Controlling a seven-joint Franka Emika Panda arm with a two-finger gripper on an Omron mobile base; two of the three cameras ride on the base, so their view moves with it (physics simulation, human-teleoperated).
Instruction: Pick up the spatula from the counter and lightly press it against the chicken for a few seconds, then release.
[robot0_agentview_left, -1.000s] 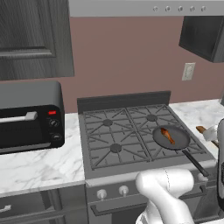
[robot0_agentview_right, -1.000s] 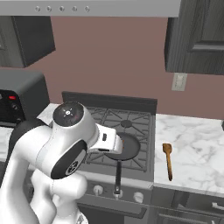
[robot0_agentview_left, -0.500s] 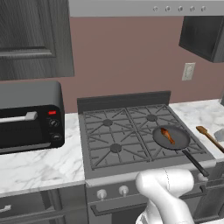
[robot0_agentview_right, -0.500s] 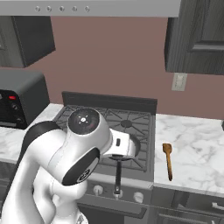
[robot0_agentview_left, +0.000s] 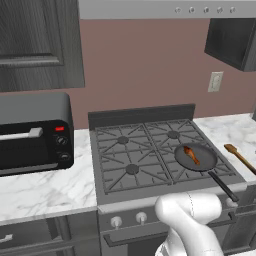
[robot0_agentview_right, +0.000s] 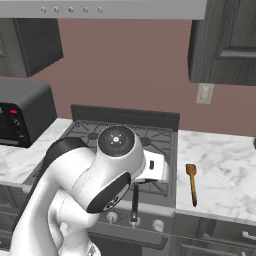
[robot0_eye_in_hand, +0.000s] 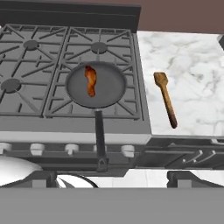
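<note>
Against half a second before, the arm (robot0_agentview_right: 85, 185) had swung a little to the right in the right base view: its round top joint and the white hand beyond it sat nearer the counter (robot0_agentview_right: 225, 165), while the toaster oven (robot0_agentview_left: 32, 132), the stove (robot0_agentview_left: 130, 150) and the things on them lay as before. In the left base view the spatula (robot0_agentview_left: 240, 157), part-covered by the arm a second ago, was in plain sight.

The arm was folded low in front of the stove, elbow bulking up at the front edge and the hand looking down and forward over the burners. The gripper (robot0_eye_in_hand: 114, 180) held nothing. What seemed to be its two dark tips stood wide apart at the bottom of the hand view, though the picture was poor there.

Left of the spatula, the pan (robot0_eye_in_hand: 111, 85) sat on the front right burner with its handle pointing toward the robot, and the chicken (robot0_eye_in_hand: 90, 81) – a narrow browned strip – lay inside it, left of centre. The spatula lay flat on the marble counter just right of the stove, apart from the pan – wooden, blade toward the wall, handle toward the counter's front edge.
</note>
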